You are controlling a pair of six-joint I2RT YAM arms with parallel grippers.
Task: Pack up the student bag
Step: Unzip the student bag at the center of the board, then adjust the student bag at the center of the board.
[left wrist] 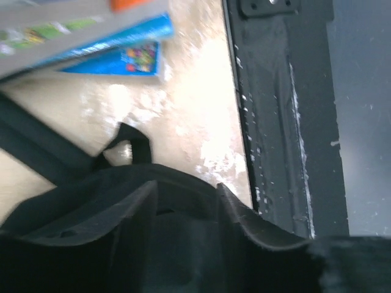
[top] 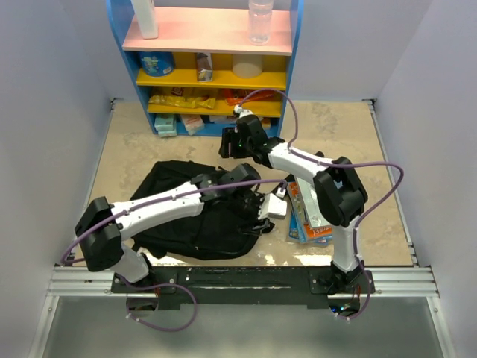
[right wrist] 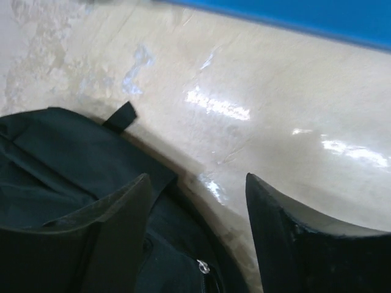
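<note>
The student bag is a large black fabric backpack lying flat at the left-centre of the table. My left gripper hangs over its right end. In the left wrist view the left gripper has its jaws apart, with the bag's black fabric filling the gap and a strap loop just beyond. My right gripper is above the bag's far edge. Seen from the right wrist, the right gripper is open and empty over the bag's edge, near a zip pull.
A stack of colourful books lies right of the bag, under the right arm. A blue shelf unit with snacks and a bottle stands at the back. A black rail runs along the near edge.
</note>
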